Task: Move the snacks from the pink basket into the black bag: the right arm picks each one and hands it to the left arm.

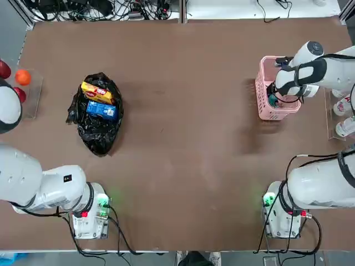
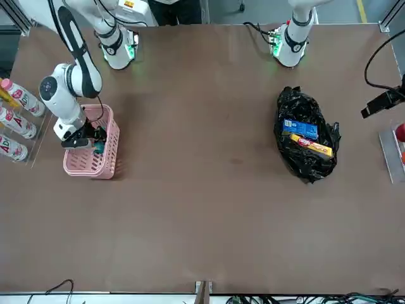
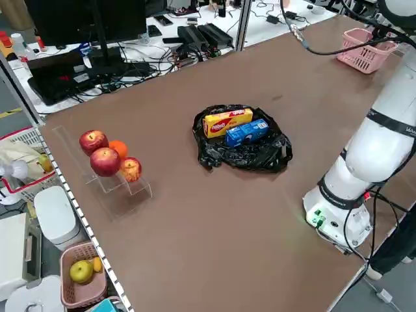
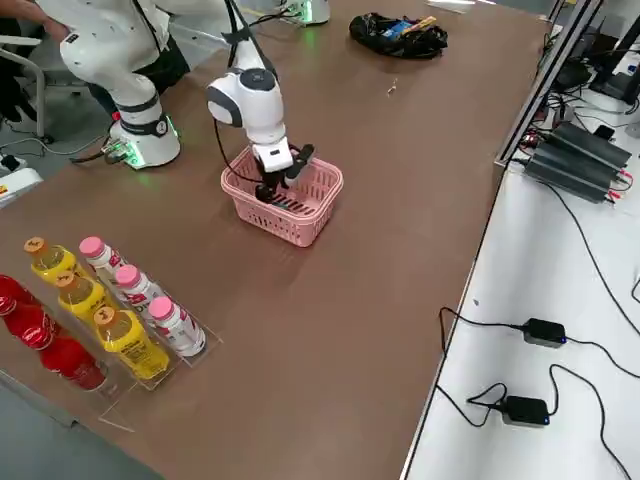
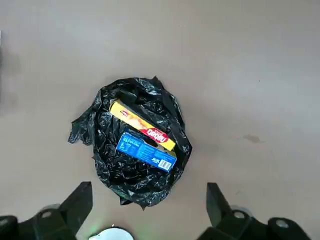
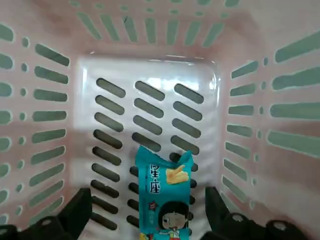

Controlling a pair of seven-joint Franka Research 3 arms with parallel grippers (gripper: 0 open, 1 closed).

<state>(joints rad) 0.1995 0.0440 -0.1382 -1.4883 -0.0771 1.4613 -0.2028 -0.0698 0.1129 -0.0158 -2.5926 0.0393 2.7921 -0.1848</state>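
The pink basket (image 1: 266, 114) stands at the table's right side. My right gripper (image 6: 148, 205) is lowered into it, open, its fingers either side of a small teal snack (image 6: 164, 195) that lies on the basket's floor. The front view shows that gripper (image 2: 88, 140) inside the basket (image 2: 85, 168). The black bag (image 1: 97, 133) lies at the left side with a yellow packet (image 1: 97, 91) and a blue packet (image 1: 101, 110) on it. My left gripper (image 5: 148, 200) hangs open, high above the bag (image 5: 130, 172), holding nothing.
A clear stand with red and orange fruit (image 1: 19, 83) sits at the table's left edge. Bottles (image 4: 110, 310) in a clear rack stand at the right edge beside the basket. Bare brown tabletop (image 1: 188, 127) lies between bag and basket.
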